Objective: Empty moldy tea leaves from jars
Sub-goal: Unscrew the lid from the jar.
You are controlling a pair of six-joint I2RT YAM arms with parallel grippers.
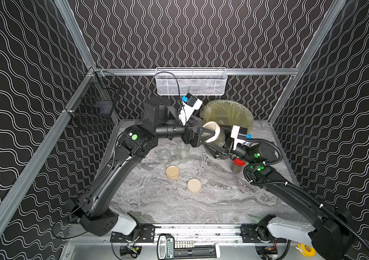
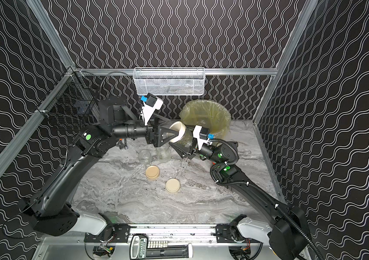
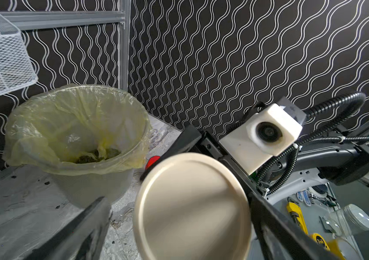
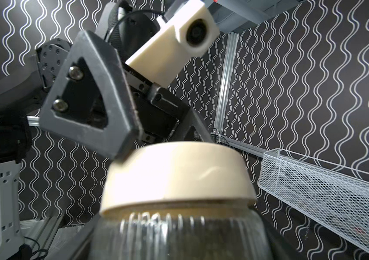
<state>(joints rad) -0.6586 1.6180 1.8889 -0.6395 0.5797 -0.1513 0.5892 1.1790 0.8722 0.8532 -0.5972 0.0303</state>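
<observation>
1. Cream lid (image 3: 192, 207) caps the held jar (image 1: 220, 136). The jar hangs in the air just in front of the bucket (image 3: 89, 184), tipped over with its lid towards the left arm. Dark tea leaves (image 2: 185, 140) show through the glass.
2. The right gripper (image 1: 217, 139) is clamped on the jar's glass body. The left gripper (image 1: 208, 127) is spread wide with a finger on either side of the lid. The left wrist view shows a gap beside one finger, so I judge the lid not yet gripped.
3. The step in hand looks like uncapping a third jar.
   - Two open jars (image 1: 164, 155), seemingly empty, stand well away from the bucket on the left arm's side.
   - Two loose lids (image 1: 173, 172) lie farther from the bucket again.
   - A few leaves sit at the bottom of the bucket's yellow bag.
   - The red-lidded jar (image 1: 237, 165) stands capped near the bucket, under the right arm.
4. Next, the left jaws should close squarely on the lid's rim and twist while the right grip holds firm. Then the jar's mouth must be carried over the bucket before it is tipped further. The smooth lid may slip.
</observation>
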